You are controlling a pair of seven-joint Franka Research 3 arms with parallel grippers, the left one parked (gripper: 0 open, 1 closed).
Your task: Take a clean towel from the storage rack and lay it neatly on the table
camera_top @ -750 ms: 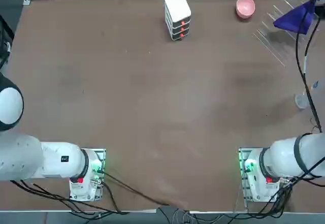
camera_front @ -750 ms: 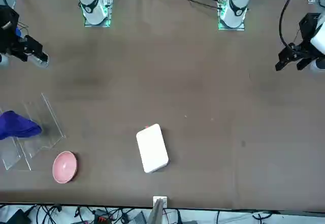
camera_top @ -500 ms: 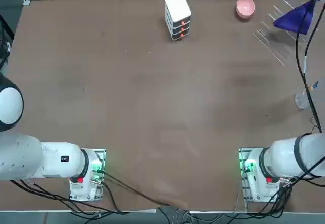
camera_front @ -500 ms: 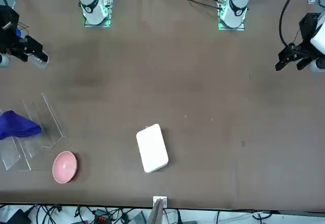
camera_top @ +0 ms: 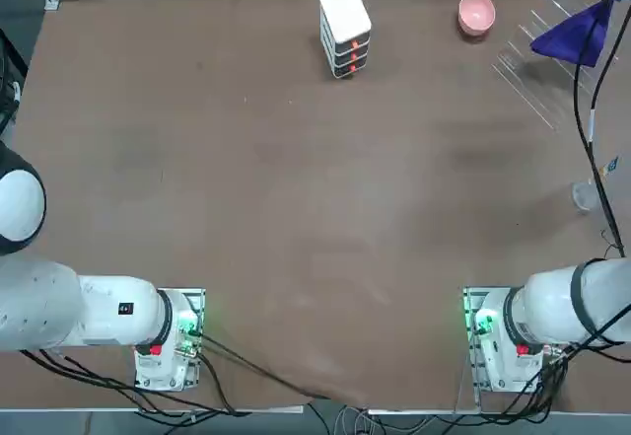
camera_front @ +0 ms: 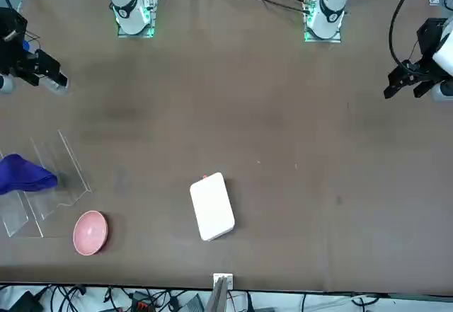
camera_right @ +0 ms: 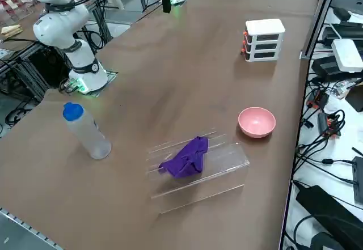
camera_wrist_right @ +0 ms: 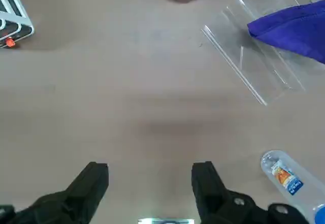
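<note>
The deep purple towel (camera_top: 572, 36) lies bunched over the storage rack (camera_top: 527, 70), a frame of clear rods at the far right of the brown table (camera_top: 296, 179). The side view shows the towel (camera_right: 186, 158) draped over the rack (camera_right: 224, 165). My right gripper (camera_wrist_right: 150, 176) hovers above bare tabletop, open, with nothing between its fingers. It is apart from the towel (camera_wrist_right: 294, 28) and the rack (camera_wrist_right: 244, 66). In the front view the gripper (camera_front: 32, 75) sits at the left edge, nearer the arm bases than the towel (camera_front: 25, 174).
A pink bowl (camera_top: 476, 13) stands beside the rack. A white stacked box with red-orange marks (camera_top: 345, 31) is at the far middle. A clear bottle with a blue cap (camera_right: 86, 131) stands near the right edge, close to my gripper.
A dark part of the right arm beside the towel at the top view's right edge has slid out of the picture. Towel and rack have not moved.
</note>
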